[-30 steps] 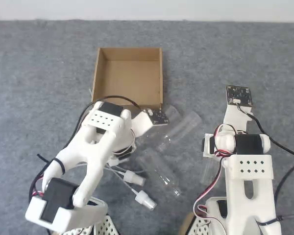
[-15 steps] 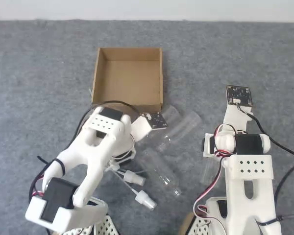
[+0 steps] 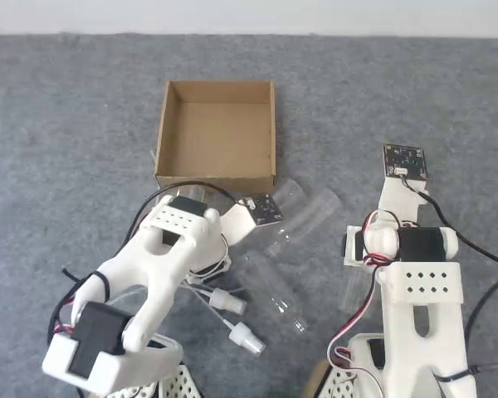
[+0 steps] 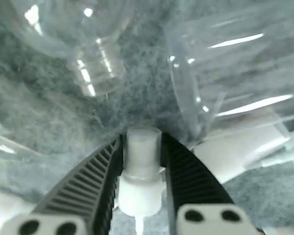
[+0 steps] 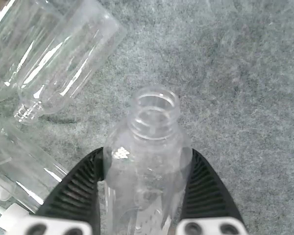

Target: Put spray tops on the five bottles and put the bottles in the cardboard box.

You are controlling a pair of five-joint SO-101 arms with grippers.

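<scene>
My left gripper (image 4: 141, 147) is closing on a white spray top (image 4: 139, 176), low over the grey carpet among lying clear bottles; one bottle neck (image 4: 95, 73) lies just ahead of it. My right gripper (image 5: 146, 161) is shut on a clear bottle (image 5: 149, 132) whose open mouth points away from the wrist. The cardboard box (image 3: 216, 84) stands open at the back centre, nothing inside. Between the arms lie clear bottles (image 3: 309, 211) (image 3: 275, 292). Two white spray tops (image 3: 226, 300) (image 3: 247, 338) rest on the carpet by the left arm (image 3: 170, 249).
The right arm (image 3: 411, 265) stands at the right, with a small circuit board (image 3: 405, 162) on its far end. Black cables loop around the left arm's base. Open carpet stretches left of the box and at the far right.
The left arm has drawn back a little from the box toward the near side, lowering its wrist over the bottles. The right arm has not moved.
</scene>
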